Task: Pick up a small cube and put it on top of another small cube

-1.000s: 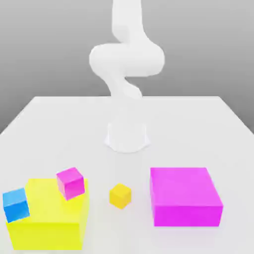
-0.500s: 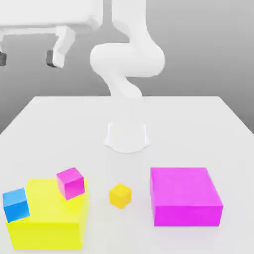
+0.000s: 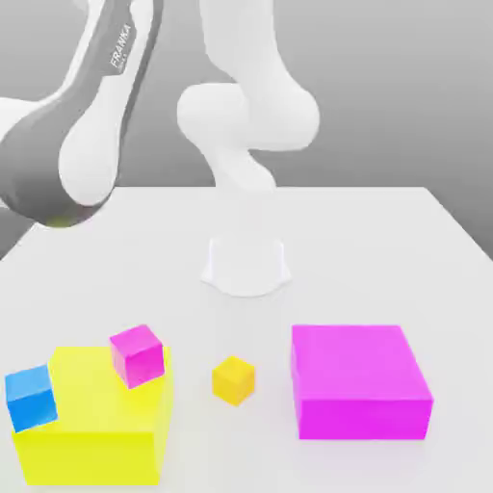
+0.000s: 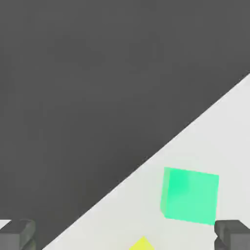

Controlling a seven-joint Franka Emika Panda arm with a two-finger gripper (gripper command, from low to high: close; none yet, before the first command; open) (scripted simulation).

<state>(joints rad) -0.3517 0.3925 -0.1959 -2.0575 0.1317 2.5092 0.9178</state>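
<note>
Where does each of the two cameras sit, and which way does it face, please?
Exterior view: off the arm, facing the white table and the arm's base; shows the arm, large yellow block, magenta block and three small cubes.
Hand view: on the hand, looking obliquely at the table edge and a green cube; both open fingertips show at the frame's corners.
Shared: the table, and possibly the yellow sliver.

A green cube (image 4: 189,196) sits on the white table (image 4: 229,127) well below the gripper's (image 4: 125,235) wide-apart fingertips (image 4: 233,233).
</note>
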